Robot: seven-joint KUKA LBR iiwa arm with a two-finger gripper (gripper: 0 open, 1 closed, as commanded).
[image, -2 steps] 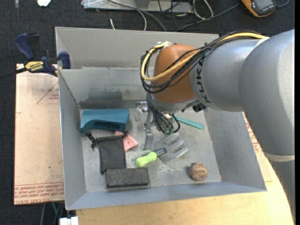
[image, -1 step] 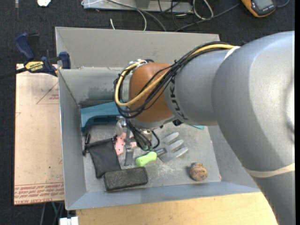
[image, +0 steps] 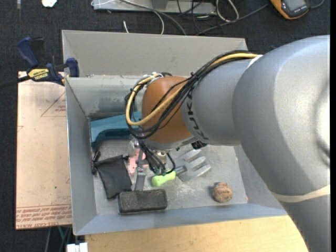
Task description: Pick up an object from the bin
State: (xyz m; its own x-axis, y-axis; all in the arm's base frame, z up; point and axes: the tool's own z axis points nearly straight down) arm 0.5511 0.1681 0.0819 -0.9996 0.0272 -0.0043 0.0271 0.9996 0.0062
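My gripper hangs low in the front left part of the bin, under the arm's orange cover. Just below it, against the front wall, lies a dark grey rectangular block. A black cloth pouch is right beside the gripper on its left. A small pink piece shows against the gripper's left side; whether it is held is hidden. A bright green small thing lies just to the right, next to a silver fork-like metal piece.
A teal-blue plastic thing lies along the back left, partly under the arm. A brown cork-like lump sits at the front right. The arm covers the bin's middle and right.
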